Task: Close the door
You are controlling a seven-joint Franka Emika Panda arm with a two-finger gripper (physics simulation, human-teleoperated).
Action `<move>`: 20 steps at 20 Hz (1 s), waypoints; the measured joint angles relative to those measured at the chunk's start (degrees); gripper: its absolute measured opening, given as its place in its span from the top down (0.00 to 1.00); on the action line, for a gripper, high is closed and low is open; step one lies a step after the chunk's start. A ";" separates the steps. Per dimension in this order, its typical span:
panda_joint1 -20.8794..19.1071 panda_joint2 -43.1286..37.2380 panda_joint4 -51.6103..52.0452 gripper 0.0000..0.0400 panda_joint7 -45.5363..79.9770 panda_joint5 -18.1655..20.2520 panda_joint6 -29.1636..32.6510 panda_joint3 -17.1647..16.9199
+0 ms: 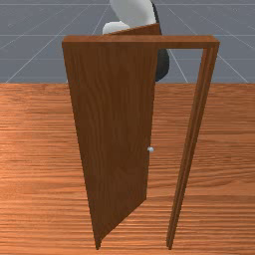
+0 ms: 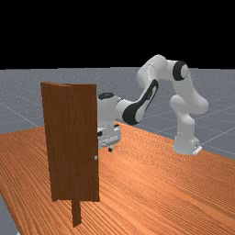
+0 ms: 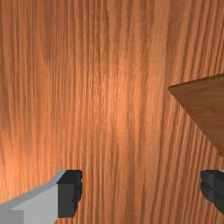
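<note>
Front view: on the table, toward the front view's left, the door stands upright inside the wooden frame, hung at the frame's left post and swung back at a slant toward the arm. A pale knob sits on its free edge. To the right of that edge the doorway stands uncovered as far as the frame's right post, so the door is open. Above the top bar, the arm's white and dark parts appear beyond the door's upper corner.

Far view: the door rises near the table's left edge, with the foot of a post reaching down below its bottom edge. Just right of the knob's side is the gripper, partly hidden behind the door, its fingers pointing down above the table. The arm bends up and over from there to its base, near the table's back edge at the right.

Wrist view: the gripper is open, its two fingers wide apart, with bare wood of the table below and between them. A pointed corner of the door lies ahead of one finger, apart from it.
</note>
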 joint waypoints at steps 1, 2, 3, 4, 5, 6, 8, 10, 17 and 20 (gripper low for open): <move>0.34 -0.07 -0.14 0.00 -0.38 -0.24 0.11 0.31; 0.86 -0.07 -0.14 0.00 0.05 -0.37 0.06 0.51; 1.41 -0.05 -0.07 0.00 0.73 -0.45 -0.05 0.64; 2.05 0.04 0.12 0.00 2.27 -0.38 -0.34 0.59; 2.63 0.15 0.35 0.00 3.98 -0.25 -0.66 0.47; 2.83 0.14 0.42 0.00 4.03 -0.31 -0.64 0.56; 2.88 2.10 3.64 0.00 3.39 -0.24 -1.97 0.77; 2.83 3.90 6.60 0.00 3.00 -0.16 -3.18 0.85; 4.32 8.23 13.93 0.00 6.79 -1.25 -6.94 -0.50; 2.66 12.73 21.67 0.00 4.33 1.71 -9.95 1.26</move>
